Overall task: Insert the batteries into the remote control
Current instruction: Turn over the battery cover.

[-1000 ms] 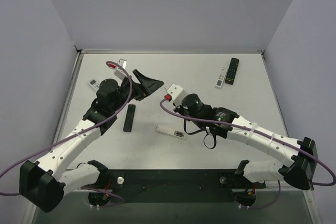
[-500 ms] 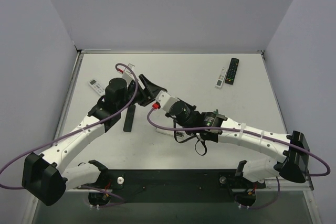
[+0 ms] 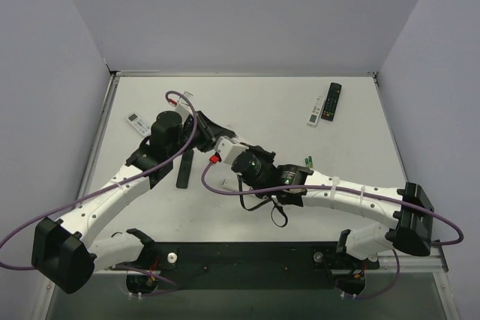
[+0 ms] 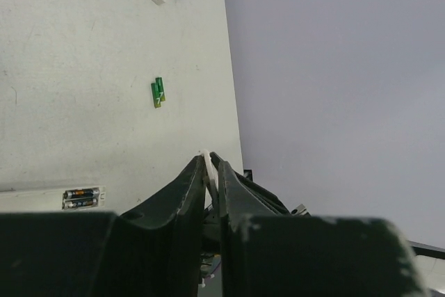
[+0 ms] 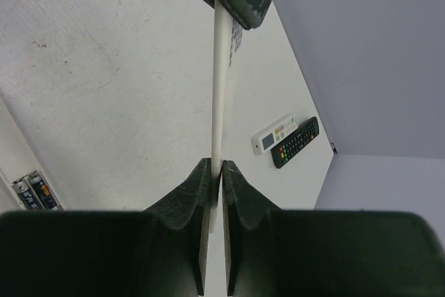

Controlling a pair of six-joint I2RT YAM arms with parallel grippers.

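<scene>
A thin white battery cover point(image 5: 219, 74) is held edge-on above the table between both grippers. My left gripper point(image 4: 209, 161) is shut on one end of it, and my right gripper point(image 5: 216, 166) is shut on the other end. They meet tip to tip left of centre, left gripper point(image 3: 211, 127), right gripper point(image 3: 225, 142). The white remote control point(image 4: 83, 197) lies below with its compartment open and two dark batteries in it point(image 5: 31, 191); the right arm hides it from above. Two green batteries point(image 3: 308, 160) lie side by side on the table.
A black remote point(image 3: 184, 168) lies under the left arm, with a small white remote point(image 3: 137, 121) near the left edge. At the back right a white remote point(image 3: 316, 110) and a black remote point(image 3: 332, 101) lie side by side.
My right arm swung left, bringing the white cover up to the left gripper. The left jaws went from wide open to shut on it.
</scene>
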